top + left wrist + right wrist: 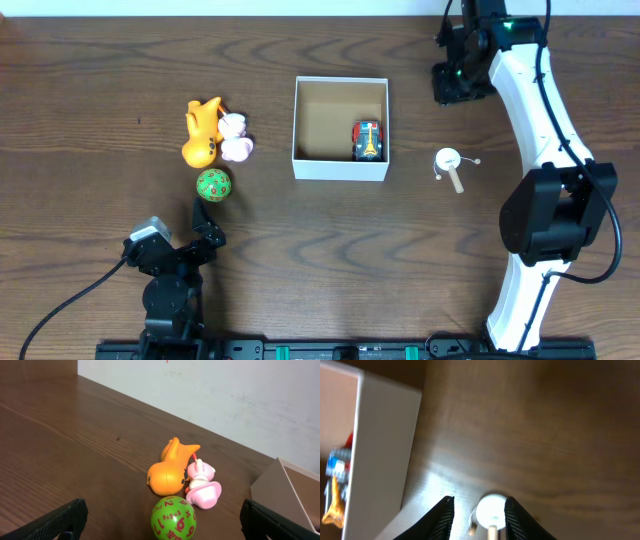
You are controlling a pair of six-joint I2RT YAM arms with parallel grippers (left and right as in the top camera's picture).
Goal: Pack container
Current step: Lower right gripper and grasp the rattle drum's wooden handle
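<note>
The container (340,168), a square white-walled box with a brown inside, stands mid-table and holds a small toy car (368,139). My left gripper (206,224) is open and empty, just short of a green ball with red numbers (213,185). In the left wrist view the ball (173,517) lies between the wide-open fingers (161,511). My right gripper (452,84) is open and empty at the far right. In the right wrist view its fingers (479,501) frame a white round toy with a wooden handle (491,509), apart from it. The container's wall (382,445) and the car (335,485) show at the left there.
An orange duck (203,132) and a pink toy (237,140) lie together left of the container, just beyond the green ball. The white toy with the handle (449,163) lies right of the container. The container's corner (280,485) shows at the right of the left wrist view.
</note>
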